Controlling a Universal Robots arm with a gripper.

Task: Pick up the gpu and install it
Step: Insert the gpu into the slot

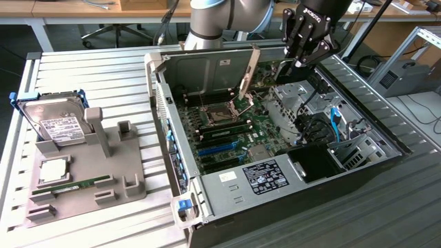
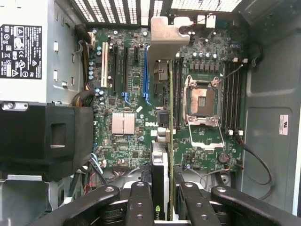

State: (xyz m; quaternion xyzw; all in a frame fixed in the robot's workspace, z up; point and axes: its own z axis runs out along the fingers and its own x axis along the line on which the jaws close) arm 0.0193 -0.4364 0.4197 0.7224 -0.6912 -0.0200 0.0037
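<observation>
One gpu (image 2: pixel 160 181), and it's up in the gripper (image 2: pixel 164 200), hanging inside the open case (image 1: pixel 386 139) rather than sitting in any slot. The fingers (image 2: pixel 140 197) are closed in on it, one on each face, so the card is pinched edge-on and fills the gap between them. They've got it by one end. The rest of the card sticks out sideways from the grip, with the silver bracket (image 1: pixel 251 70) at the far end, pointing at the vented back wall (image 2: pixel 141 9) of the case.

Room-wise it looks pretty decent. The case lies on its side with the panel off, so it's wide open above the motherboard (image 2: pixel 131 150). In the wrist view the card's thin edge lines up over the strip of board between the blue slots (image 2: pixel 146 70) and the CPU socket (image 2: pixel 203 101), right alongside the nearer bank of RAM slots (image 2: pixel 178 89). The socket's frame is flipped open. I can't tell how high the card is off the board. The power supply (image 2: pixel 23 47) and the black shroud (image 2: pixel 44 136) sit well off to one side of the card, past the slots. On the other side, the bare case wall (image 2: pixel 270 117) comes after the second bank of RAM slots.

In the exterior view the bracket stands tilted over the socket area, near the case's far wall.

On the exterior view's left, beside the case, there's a grey fixture (image 1: pixel 127 186) with a hard drive (image 1: pixel 59 121) standing upright in it, plus a CPU chip (image 1: pixel 53 170) lying flat and a green RAM stick (image 1: pixel 72 185) standing on its long edge
</observation>
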